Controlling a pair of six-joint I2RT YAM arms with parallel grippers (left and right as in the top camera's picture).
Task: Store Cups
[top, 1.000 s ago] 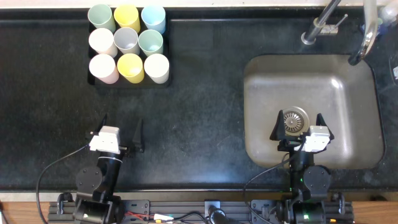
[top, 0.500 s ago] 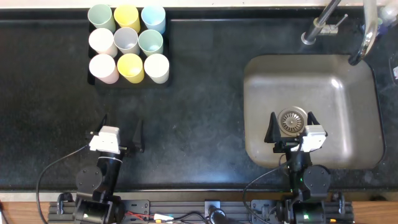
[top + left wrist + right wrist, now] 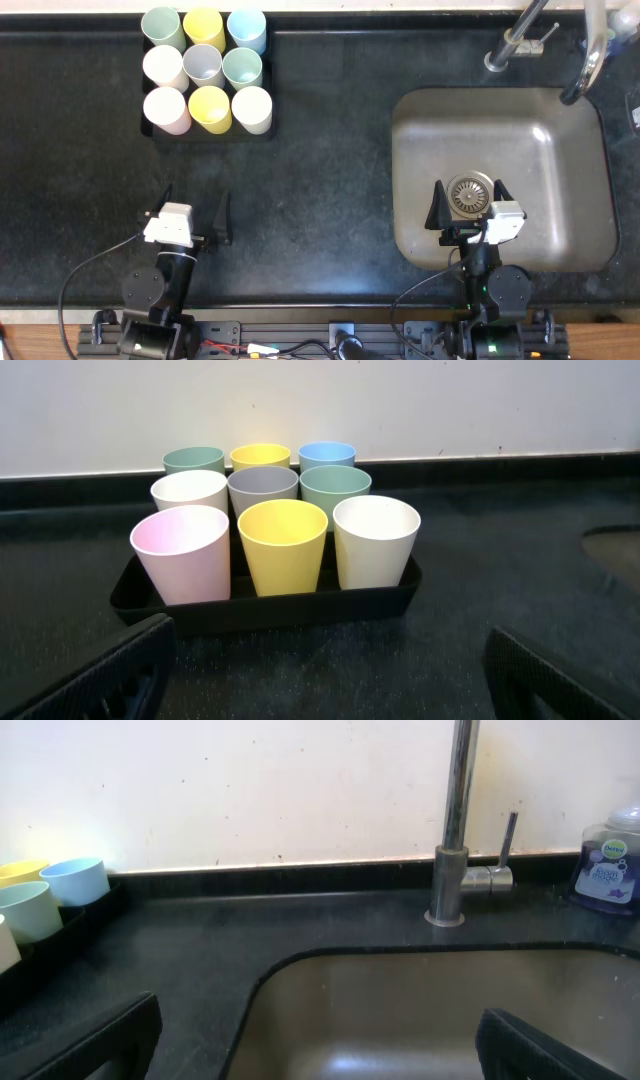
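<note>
The cups (image 3: 203, 65) stand in a black tray (image 3: 270, 610) at the far left of the counter (image 3: 320, 180), close to the back wall. There are nine, packed three by three. The row by the wall is green, yellow and blue; the middle row is white, grey and green; the nearest row is pink, yellow and white. Every cup is upright with its mouth up, so its long axis is vertical, and neighbours touch or nearly touch. The cups whose insides can be seen look empty.

The left end effector (image 3: 193, 210) hangs low over the counter with its fingers spread wide and nothing between them. The tray lies almost straight ahead of it, toward the wall, with bare counter in between. The right end effector (image 3: 470, 200) is also spread and empty, and it sits over the sink (image 3: 560, 130) near the drain (image 3: 472, 192), well apart from the tray. So the left arm is clearly the nearer one to the cups.

The sink basin looks bare, with a tap (image 3: 520, 35) behind it and a soap bottle (image 3: 610, 860) off to one side. I see no loose cup on the counter, and with the tray full the storing looks finished to me.
</note>
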